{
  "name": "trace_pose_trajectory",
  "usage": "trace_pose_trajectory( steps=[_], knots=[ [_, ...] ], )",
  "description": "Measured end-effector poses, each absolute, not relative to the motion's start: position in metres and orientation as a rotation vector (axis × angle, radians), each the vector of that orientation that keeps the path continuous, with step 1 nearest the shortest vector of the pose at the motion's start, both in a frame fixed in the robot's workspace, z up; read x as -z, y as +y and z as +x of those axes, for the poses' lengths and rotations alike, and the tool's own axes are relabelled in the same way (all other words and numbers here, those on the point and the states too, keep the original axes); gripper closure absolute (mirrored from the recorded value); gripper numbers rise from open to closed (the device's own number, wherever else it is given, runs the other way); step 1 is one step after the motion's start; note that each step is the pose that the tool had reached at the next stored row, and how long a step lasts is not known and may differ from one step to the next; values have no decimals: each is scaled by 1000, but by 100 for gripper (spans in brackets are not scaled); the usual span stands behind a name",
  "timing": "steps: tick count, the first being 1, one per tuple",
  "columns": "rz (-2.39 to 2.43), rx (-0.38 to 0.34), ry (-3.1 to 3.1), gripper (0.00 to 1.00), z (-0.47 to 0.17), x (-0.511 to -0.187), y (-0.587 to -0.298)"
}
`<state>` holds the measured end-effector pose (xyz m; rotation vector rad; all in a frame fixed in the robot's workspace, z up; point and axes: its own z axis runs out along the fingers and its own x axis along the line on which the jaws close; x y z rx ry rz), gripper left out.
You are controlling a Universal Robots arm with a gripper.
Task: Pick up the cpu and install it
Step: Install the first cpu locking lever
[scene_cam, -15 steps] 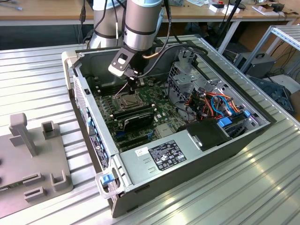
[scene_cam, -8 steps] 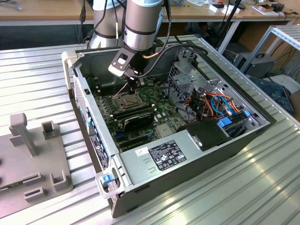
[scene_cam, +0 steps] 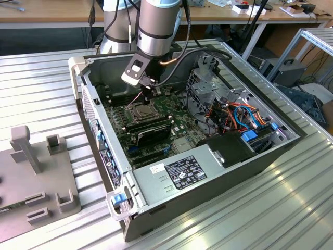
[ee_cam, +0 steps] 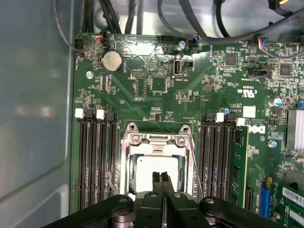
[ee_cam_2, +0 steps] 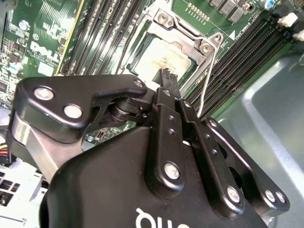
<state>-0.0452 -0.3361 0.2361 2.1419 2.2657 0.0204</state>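
The cpu (ee_cam: pixel 145 167) lies flat in the motherboard socket, its dull silver top showing inside the shiny metal socket frame (ee_cam: pixel 156 140); it also shows in the second wrist view (ee_cam_2: pixel 159 57) and in the exterior view (scene_cam: pixel 140 110). My gripper (ee_cam: pixel 160 175) hangs right over it, fingers pressed together with nothing between them. In the second wrist view the gripper (ee_cam_2: pixel 166 76) has its tips just above the cpu's top. In the exterior view the gripper (scene_cam: pixel 148 97) reaches down into the open computer case (scene_cam: pixel 83 78).
Black memory slots (ee_cam: pixel 97 161) flank the socket on both sides, and a thin wire lever (ee_cam: pixel 194 164) runs along the frame. A long black expansion card (scene_cam: pixel 148 130), a power supply (scene_cam: pixel 182 174) and bundled cables (scene_cam: pixel 234 117) fill the case. A grey fixture (scene_cam: pixel 31 177) stands on the exterior view's left.
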Motion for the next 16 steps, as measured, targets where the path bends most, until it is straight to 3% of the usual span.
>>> trace_pose_trajectory(
  steps=[16],
  knots=[
    [2079, -21, 2324, 89, -45, -236, -336]
  ],
)
